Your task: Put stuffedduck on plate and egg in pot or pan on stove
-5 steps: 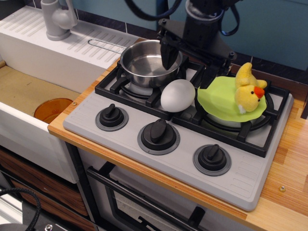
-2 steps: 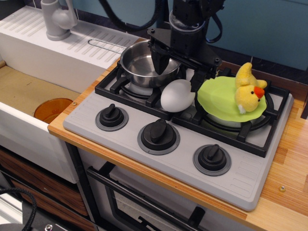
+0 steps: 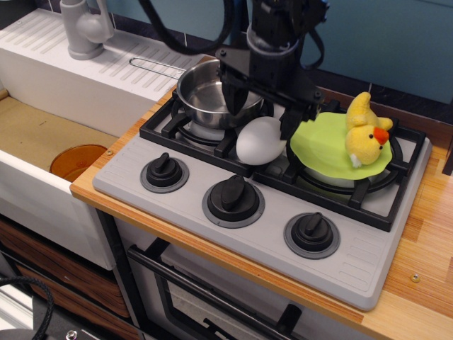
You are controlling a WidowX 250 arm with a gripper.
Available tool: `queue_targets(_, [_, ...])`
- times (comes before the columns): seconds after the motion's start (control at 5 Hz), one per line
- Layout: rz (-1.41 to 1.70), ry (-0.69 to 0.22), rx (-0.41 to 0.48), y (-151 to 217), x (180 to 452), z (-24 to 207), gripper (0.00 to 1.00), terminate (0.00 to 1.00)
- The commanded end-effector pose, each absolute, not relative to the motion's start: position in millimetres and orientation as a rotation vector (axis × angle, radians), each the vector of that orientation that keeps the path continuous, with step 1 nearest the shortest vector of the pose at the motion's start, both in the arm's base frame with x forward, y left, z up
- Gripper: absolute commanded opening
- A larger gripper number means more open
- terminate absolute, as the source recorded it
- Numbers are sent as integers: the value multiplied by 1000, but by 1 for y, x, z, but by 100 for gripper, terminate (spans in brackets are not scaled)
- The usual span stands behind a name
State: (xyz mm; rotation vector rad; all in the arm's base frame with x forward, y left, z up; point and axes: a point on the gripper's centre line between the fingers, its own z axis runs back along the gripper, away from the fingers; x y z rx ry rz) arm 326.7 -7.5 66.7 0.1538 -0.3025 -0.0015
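A grey stove is set into a wooden counter beside a white sink, against a blue wall. The duck lies on the green plate. The egg rests on the grate beside the steel pot. The gripper is spread wide just above the egg.

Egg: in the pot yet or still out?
Out. The egg lies on the stove grate beside the pot, under the open gripper.

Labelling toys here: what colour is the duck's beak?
Orange, on the stuffedduck; only observation.image shows it.
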Motion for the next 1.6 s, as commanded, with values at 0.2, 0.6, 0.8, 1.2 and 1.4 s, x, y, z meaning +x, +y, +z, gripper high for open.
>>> queue_targets(0.2, [30,-352,144,-15,319,54,100,0])
queue_targets(0.6, [42,-365,131,-20,314,43,100,0])
queue_targets(0.8, [56,-362,132,-23,315,40,0,0])
queue_targets(1.2, [59,-309,164,-27,314,75,0,0])
queue_targets(1.4, [52,-277,183,-27,315,100,0,0])
